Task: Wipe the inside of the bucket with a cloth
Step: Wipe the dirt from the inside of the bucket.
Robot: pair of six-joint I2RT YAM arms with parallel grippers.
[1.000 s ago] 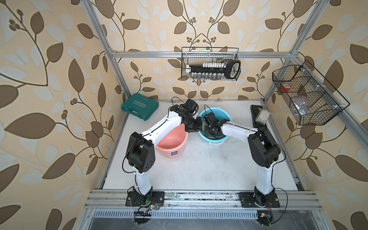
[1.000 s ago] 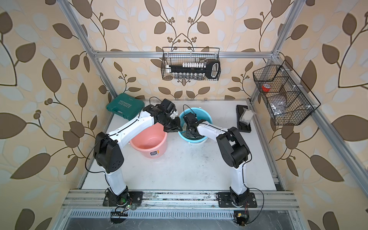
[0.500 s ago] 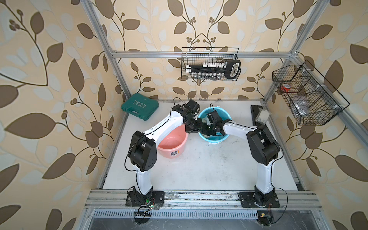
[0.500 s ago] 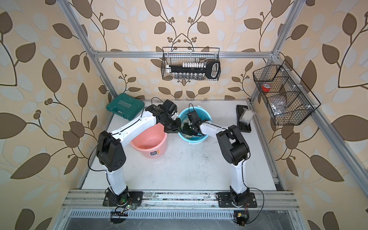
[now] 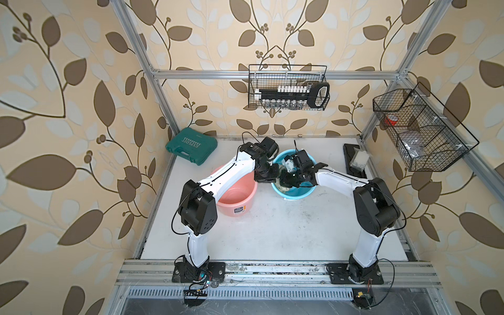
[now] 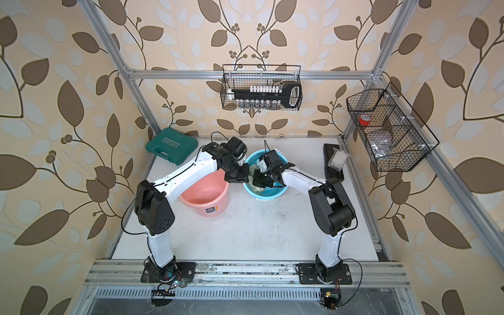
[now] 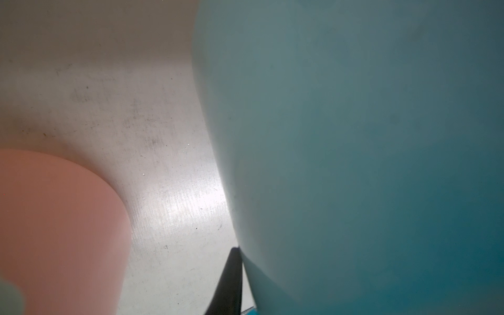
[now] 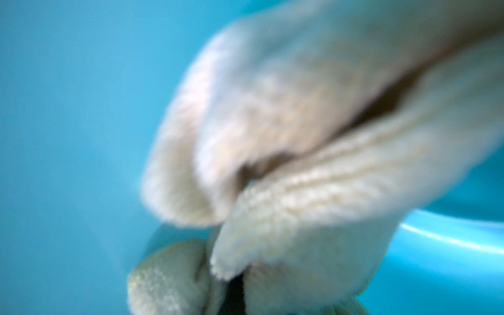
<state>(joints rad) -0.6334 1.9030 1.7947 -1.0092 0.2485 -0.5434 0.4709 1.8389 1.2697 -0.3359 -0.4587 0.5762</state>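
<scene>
A: Step?
B: Mid-wipe, I judge. Right gripper [image 5: 286, 181] pinches the cloth [image 8: 300, 136] inside the blue bucket [image 5: 296, 194], far centre. Left gripper [image 5: 272, 176] clamps its left rim.
A: Next?
B: Sweep around the wall, pressing firmly.

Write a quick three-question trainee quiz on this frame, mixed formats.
1. Multiple choice: the cloth is in which bucket? A pink, B blue, C neither.
2. True or false: the right gripper is shut on the cloth.
3. Short answer: what does the left gripper clamp?
Key: 1 B, the blue bucket. 2 True. 3 The blue bucket's rim.
</scene>
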